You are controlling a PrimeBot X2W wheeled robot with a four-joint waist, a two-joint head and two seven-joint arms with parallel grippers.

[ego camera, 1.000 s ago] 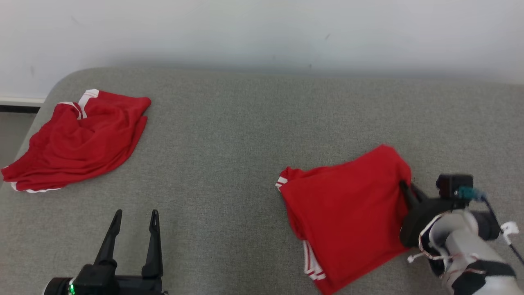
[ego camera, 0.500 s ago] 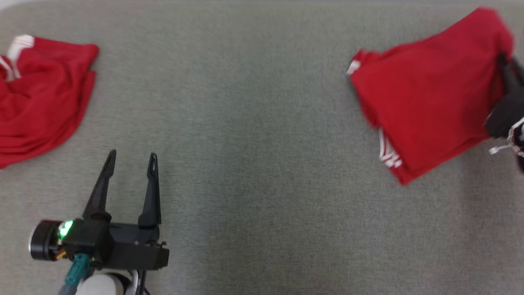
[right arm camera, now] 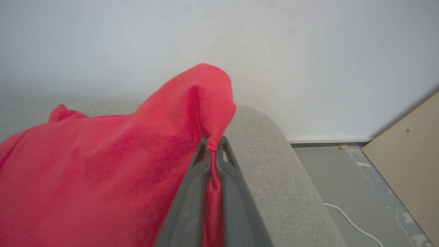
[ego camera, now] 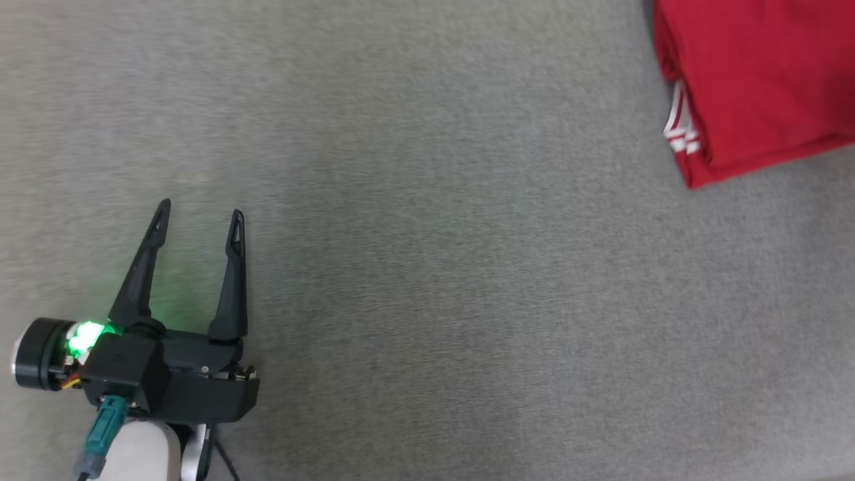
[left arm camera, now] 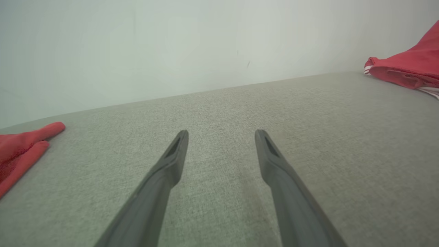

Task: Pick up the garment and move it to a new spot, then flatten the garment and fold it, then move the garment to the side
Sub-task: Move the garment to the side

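Mostly it is the head camera that has swung: the crumpled red garment [left arm camera: 20,147] has dropped out of the head view and lies at the left edge of the left wrist view. The folded garment [ego camera: 755,80] now sits in the head view's upper right corner, seemingly farther from the left claw [ego camera: 200,210] than before, as if drawn rightward. That claw hovers spread wide and empty over the grey padded surface [ego camera: 427,267]. The right claw [right arm camera: 214,144] is pressed together on a thin ridge of the folded garment's edge, close to the surface's rounded corner, with the floor [right arm camera: 343,178] beyond. My worry is that dragging by so small a pinch peels the layers apart and spoils the fold, or carries the cloth over that corner
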